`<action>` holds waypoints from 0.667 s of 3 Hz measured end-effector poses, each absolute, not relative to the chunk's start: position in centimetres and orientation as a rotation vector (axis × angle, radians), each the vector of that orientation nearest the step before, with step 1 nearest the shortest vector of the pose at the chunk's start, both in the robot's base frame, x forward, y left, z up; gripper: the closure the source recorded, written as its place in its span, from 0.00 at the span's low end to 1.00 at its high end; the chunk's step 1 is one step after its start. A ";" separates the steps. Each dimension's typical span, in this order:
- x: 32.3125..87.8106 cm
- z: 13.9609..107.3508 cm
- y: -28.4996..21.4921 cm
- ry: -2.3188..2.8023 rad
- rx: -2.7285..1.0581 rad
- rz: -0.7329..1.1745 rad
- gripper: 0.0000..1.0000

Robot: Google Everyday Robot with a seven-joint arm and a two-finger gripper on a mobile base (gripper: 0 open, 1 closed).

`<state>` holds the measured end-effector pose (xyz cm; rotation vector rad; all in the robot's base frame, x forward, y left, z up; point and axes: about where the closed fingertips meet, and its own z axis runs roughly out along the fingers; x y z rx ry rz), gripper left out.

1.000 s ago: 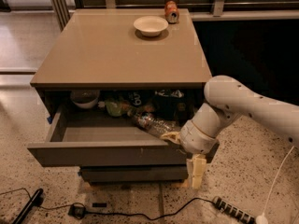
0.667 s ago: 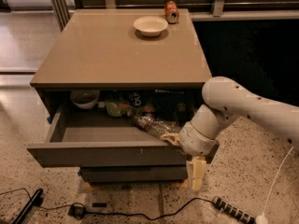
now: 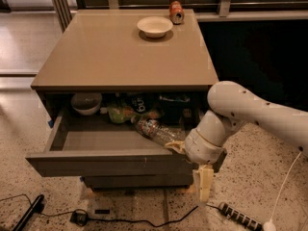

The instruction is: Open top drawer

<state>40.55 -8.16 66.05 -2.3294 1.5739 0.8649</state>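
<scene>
While arm (image 3: 250, 110) bends, gripper (image 3: 204, 184) hangs beside open top drawer (image 3: 106, 163)

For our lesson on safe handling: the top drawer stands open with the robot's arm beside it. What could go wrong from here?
The gripper straddles the front of the top drawer at its right end, near the power strip and floor cable; it could snag there. The plastic bottle lying beside the wrist might roll or jam.

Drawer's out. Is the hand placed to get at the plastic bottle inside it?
Probably, but not directly. The hand straddles the front of the top drawer at its right corner. The plastic bottle lies uncovered near that corner, so the hand would need to rise clear of the front first.
</scene>
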 end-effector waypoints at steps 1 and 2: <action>40.5 66.2 -8.2 1.574 -2.329 0.865 0.00; 39.6 65.9 -8.3 1.558 -2.355 0.865 0.00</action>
